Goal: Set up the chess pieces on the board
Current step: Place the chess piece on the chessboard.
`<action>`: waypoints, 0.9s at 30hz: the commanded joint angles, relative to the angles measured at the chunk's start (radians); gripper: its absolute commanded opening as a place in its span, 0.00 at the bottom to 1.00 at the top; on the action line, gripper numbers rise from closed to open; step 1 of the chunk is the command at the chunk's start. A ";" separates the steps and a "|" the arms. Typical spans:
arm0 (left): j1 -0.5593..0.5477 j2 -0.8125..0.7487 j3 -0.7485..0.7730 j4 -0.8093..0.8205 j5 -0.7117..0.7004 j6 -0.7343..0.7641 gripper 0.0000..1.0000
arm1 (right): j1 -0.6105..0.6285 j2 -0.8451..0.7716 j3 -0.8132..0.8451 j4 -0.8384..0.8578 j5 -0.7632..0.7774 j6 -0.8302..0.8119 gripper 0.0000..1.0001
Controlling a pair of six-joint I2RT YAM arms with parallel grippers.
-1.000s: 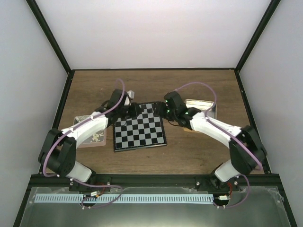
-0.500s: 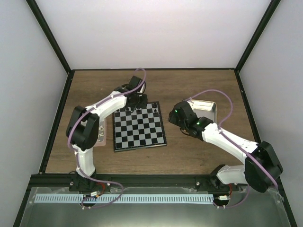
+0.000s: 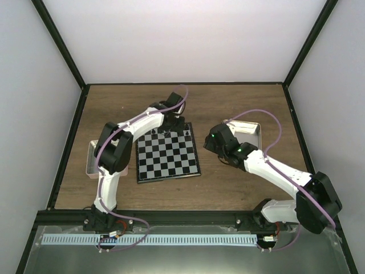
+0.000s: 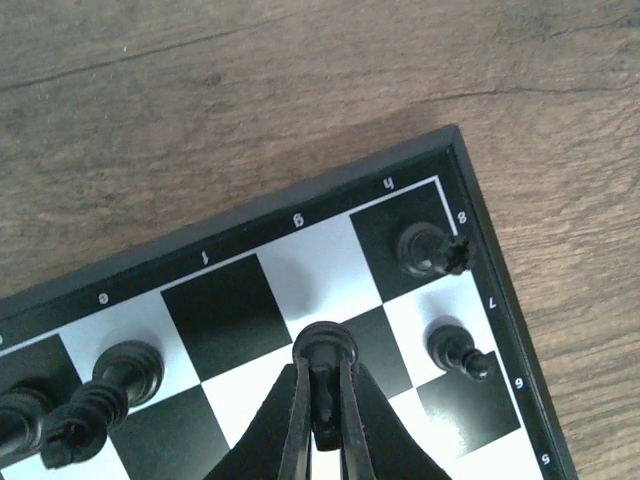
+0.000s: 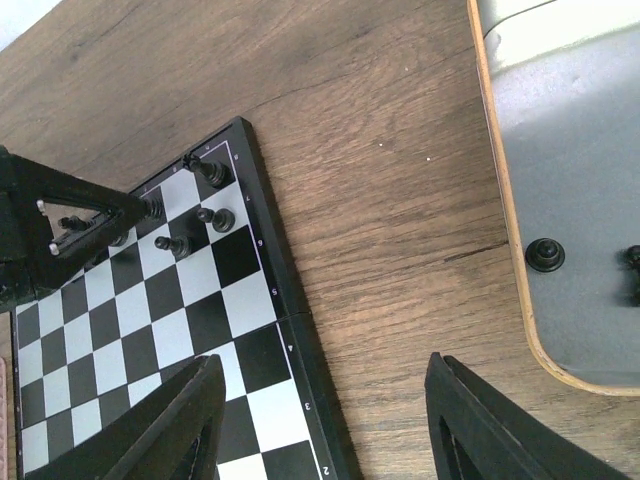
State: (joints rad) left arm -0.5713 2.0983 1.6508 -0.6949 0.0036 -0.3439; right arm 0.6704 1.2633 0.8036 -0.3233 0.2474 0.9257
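**At the board's [image 3: 168, 157] 12 o'clock edge: one piece pinched**

Left gripper [image 4: 322, 385] pinches a black chess piece [image 4: 324, 348] at the far row, with other pieces [image 4: 430, 250] at its 3 and 9 o'clock. Right gripper [image 5: 325, 372] hangs spread between board and metal tin [image 5: 570, 180].

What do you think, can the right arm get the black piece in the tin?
Probably yes. The right end effector is open and hangs over the table, between the board and the tin. The piece lies just inside the tin's rim, and nothing stands in between.
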 commanded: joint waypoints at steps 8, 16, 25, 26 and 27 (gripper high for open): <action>-0.010 0.072 0.080 -0.014 -0.046 0.058 0.10 | -0.005 0.000 -0.004 -0.007 0.030 0.012 0.57; -0.010 0.090 0.091 -0.006 -0.035 0.067 0.25 | -0.006 0.012 0.001 -0.007 0.022 0.012 0.57; -0.010 0.093 0.098 0.016 -0.031 0.071 0.09 | -0.006 0.009 0.000 -0.012 0.030 0.009 0.57; -0.010 0.096 0.099 0.016 -0.031 0.071 0.09 | -0.005 0.009 -0.001 -0.011 0.032 0.010 0.56; -0.010 0.098 0.101 0.018 -0.032 0.071 0.09 | -0.005 0.008 0.000 -0.011 0.033 0.010 0.56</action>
State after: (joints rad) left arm -0.5770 2.1811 1.7226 -0.6884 -0.0246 -0.2802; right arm 0.6697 1.2705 0.7990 -0.3267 0.2474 0.9283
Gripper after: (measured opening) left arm 0.095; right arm 0.565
